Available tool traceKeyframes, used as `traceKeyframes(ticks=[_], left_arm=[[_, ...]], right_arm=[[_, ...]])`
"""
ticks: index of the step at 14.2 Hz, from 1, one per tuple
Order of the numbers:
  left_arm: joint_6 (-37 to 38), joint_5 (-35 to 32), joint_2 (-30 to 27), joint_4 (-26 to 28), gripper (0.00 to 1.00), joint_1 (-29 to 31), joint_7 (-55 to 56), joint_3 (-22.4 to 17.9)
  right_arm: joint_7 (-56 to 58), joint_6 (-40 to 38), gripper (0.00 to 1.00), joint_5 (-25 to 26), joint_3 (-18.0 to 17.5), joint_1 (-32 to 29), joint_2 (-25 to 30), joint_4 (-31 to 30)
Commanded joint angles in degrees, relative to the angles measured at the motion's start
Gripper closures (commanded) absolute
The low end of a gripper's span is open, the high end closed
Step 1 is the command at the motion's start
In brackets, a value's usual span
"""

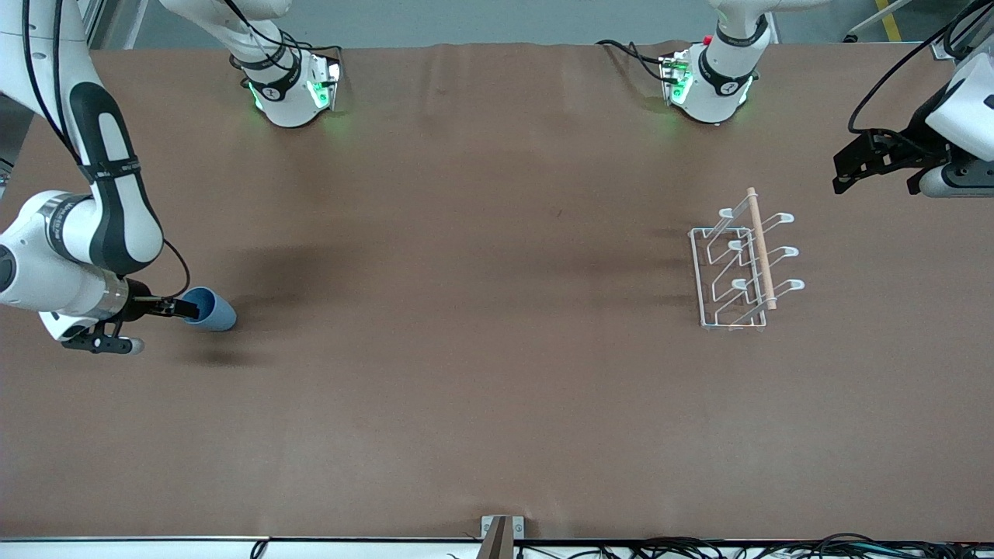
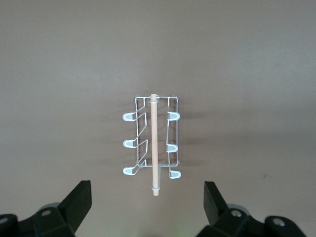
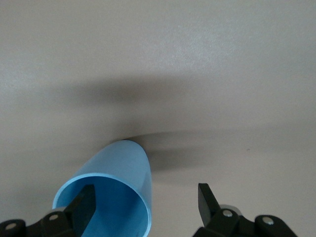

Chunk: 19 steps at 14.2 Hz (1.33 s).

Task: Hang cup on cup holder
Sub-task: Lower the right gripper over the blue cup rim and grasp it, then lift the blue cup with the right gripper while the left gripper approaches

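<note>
The light-blue cup stands upright on the brown table at the right arm's end, its mouth turned toward my right gripper. That gripper is open; in the right wrist view one finger is inside the cup and the other is outside, apart from the wall, so my right gripper straddles the rim. The white wire cup holder with its wooden rod stands toward the left arm's end. My left gripper waits open in the air beside it. In the left wrist view my left gripper frames the cup holder.
Both arm bases stand along the table edge farthest from the front camera. A small metal bracket and cables sit at the nearest edge. A wide stretch of bare table separates the cup from the holder.
</note>
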State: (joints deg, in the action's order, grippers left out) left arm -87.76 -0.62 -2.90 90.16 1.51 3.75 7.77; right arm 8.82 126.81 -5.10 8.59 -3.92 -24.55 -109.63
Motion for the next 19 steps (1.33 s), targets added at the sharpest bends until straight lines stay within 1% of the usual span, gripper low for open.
traceKeyframes(ticks=[1, 2, 3, 4, 5, 6, 7, 8, 11, 14, 15, 17, 18, 19], left_arm=[[0.31, 0.71, 0.53, -1.12, 0.00, -0.10, -0.23, -0.22], [0.31, 0.71, 0.53, -1.12, 0.00, -0.10, -0.23, -0.22], [0.31, 0.71, 0.53, -1.12, 0.00, -0.19, -0.23, -0.22], [0.31, 0.71, 0.53, -1.12, 0.00, -0.19, -0.23, -0.13], [0.31, 0.71, 0.53, -1.12, 0.00, -0.28, -0.32, -0.13], [0.31, 0.71, 0.53, -1.12, 0.00, -0.28, -0.32, -0.13], [0.31, 0.71, 0.53, -1.12, 0.00, -0.28, -0.32, -0.13], [0.31, 0.71, 0.53, -1.12, 0.00, -0.36, -0.23, -0.13], [0.13, 0.80, 0.53, -1.12, 0.00, -0.36, -0.23, -0.13], [-0.05, 0.89, 0.62, -1.12, 0.00, -0.45, -0.32, -0.04], [-0.05, 1.76, 0.62, -1.12, 0.00, -0.45, -0.41, -0.04], [-0.13, 4.04, 0.96, -1.12, 0.00, -0.28, -0.59, -0.13], [-0.13, 4.14, 1.14, -1.12, 0.00, -0.28, -0.59, -0.13], [-0.13, 4.14, 1.14, -1.21, 0.00, -0.45, -0.59, -0.13]], right_arm=[[-0.21, 0.98, 0.22, -0.62, -0.76, -0.82, 0.20, -1.46], [-0.21, 0.98, 0.33, -0.62, -0.76, -0.82, 0.20, -1.90], [-0.21, 0.89, 0.47, -0.62, -0.76, -0.82, 0.20, -2.25], [-0.21, 0.98, 0.60, -0.62, -0.76, -0.74, 0.20, -2.86], [-0.21, 0.98, 0.75, -0.62, -0.76, -0.73, 0.20, -2.95], [-0.21, 0.98, 0.86, -0.62, -0.85, -0.65, 0.20, -2.95], [-0.21, 0.89, 0.92, -0.62, -0.77, -0.56, 0.20, -2.78], [-0.21, 0.89, 0.96, -0.62, -0.85, -0.47, 0.29, -2.60], [-0.39, 0.28, 0.98, -0.62, -0.85, -0.21, 1.08, -1.64], [-0.39, 0.10, 0.98, -0.62, -0.94, 1.19, 4.67, -1.02], [-0.39, -1.03, 0.98, -0.62, -1.03, 1.81, 6.34, -0.85], [-0.56, -6.19, 0.98, -0.70, -1.29, 3.82, 8.72, 1.16], [-0.65, -9.18, 0.98, -1.40, -1.55, 4.44, 9.16, 2.66], [-0.65, -13.65, 0.98, -4.89, -1.90, 5.06, 9.17, 5.02]])
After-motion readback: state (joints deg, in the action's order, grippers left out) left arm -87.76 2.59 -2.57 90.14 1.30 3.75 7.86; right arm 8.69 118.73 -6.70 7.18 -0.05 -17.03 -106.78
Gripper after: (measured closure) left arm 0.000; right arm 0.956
